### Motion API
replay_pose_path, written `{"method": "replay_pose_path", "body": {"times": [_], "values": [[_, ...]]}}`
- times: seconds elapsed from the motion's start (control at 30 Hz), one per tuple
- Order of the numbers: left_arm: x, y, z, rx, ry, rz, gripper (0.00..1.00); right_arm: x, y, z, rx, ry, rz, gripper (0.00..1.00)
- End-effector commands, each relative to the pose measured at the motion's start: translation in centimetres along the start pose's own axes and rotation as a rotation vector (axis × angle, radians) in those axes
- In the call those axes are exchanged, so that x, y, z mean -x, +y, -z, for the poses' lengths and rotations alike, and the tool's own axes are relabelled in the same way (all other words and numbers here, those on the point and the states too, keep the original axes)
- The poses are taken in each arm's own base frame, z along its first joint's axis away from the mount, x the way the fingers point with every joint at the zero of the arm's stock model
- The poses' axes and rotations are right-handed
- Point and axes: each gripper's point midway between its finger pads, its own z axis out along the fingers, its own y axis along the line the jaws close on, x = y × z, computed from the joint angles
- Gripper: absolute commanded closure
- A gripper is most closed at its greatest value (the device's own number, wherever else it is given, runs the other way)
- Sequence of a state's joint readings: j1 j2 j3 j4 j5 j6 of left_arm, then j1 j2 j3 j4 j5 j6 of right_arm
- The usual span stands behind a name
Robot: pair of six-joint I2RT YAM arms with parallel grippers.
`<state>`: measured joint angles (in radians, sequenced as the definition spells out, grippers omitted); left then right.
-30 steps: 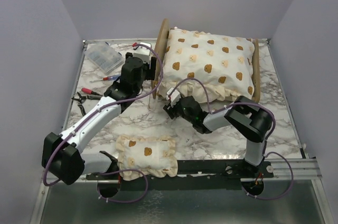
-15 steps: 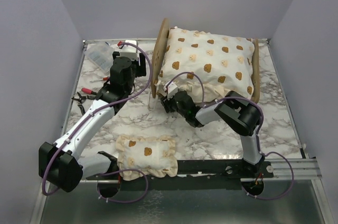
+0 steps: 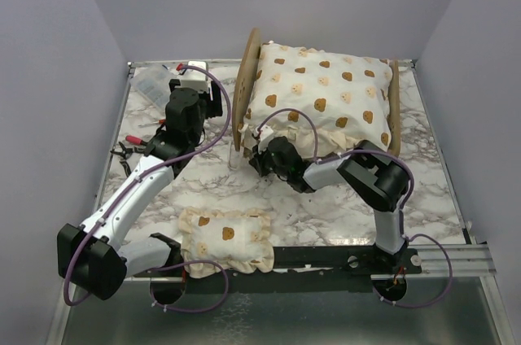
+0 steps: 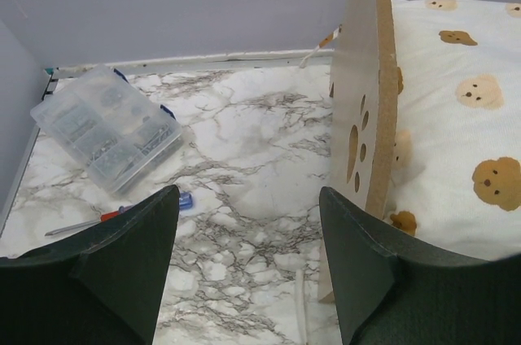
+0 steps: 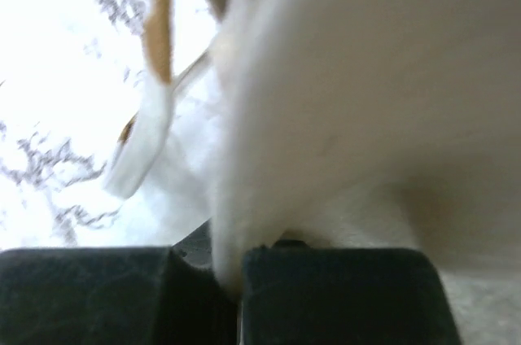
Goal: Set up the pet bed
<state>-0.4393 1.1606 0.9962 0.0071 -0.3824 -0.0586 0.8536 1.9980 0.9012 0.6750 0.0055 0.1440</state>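
The pet bed stands at the back of the table, its plywood headboard (image 3: 244,85) on the left and its low footboard (image 3: 395,109) on the right. A large bear-print cushion (image 3: 321,97) lies on the frame and hides the base. My right gripper (image 3: 260,148) is at the cushion's near-left corner, shut on the cream ruffle (image 5: 342,101), which runs down between the dark fingers (image 5: 89,296). My left gripper (image 4: 248,198) hangs open and empty just left of the headboard (image 4: 364,101), whose paw-print cutout (image 4: 354,146) faces it.
A clear plastic parts box (image 3: 155,83) sits at the back left, with a red-handled screwdriver (image 3: 167,120) and pliers (image 3: 130,150) in front of it. A small bear-print pillow (image 3: 228,235) lies near the front edge between the arm bases. Walls close in three sides.
My right gripper slid up to the cushion's near-left corner and shut on its ruffle. My left arm drew back and to the left, away from the headboard, staying open.
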Motion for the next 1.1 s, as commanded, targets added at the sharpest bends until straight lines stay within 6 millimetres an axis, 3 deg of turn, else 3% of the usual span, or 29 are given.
{"method": "replay_pose_path", "body": {"times": [0.0,0.23,0.43,0.63,0.77,0.87,1.07], "values": [[0.8,0.4,0.5,0.003,-0.031,0.005,0.29,-5.0,2.7,3.0,0.069,0.236,-0.070,0.99],[-0.1,-0.9,0.7,-0.056,0.047,0.047,0.29,-3.6,5.4,7.3,0.111,0.367,-0.293,0.99],[-3.9,-3.9,2.5,-0.208,0.212,0.154,0.30,-4.3,7.6,10.2,0.204,0.404,-0.423,0.99],[-11.6,-6.8,5.3,-0.342,0.438,0.270,0.32,-4.2,8.3,10.7,0.249,0.386,-0.446,0.99],[-15.6,-7.7,6.5,-0.359,0.540,0.278,0.32,-4.0,8.7,10.8,0.271,0.363,-0.457,0.99],[-17.1,-8.7,6.9,-0.374,0.561,0.298,0.32,-3.8,8.4,10.7,0.261,0.331,-0.455,0.99],[-18.3,-9.7,6.2,-0.335,0.509,0.292,0.33,-2.9,8.2,10.1,0.258,0.285,-0.436,0.99]]}}
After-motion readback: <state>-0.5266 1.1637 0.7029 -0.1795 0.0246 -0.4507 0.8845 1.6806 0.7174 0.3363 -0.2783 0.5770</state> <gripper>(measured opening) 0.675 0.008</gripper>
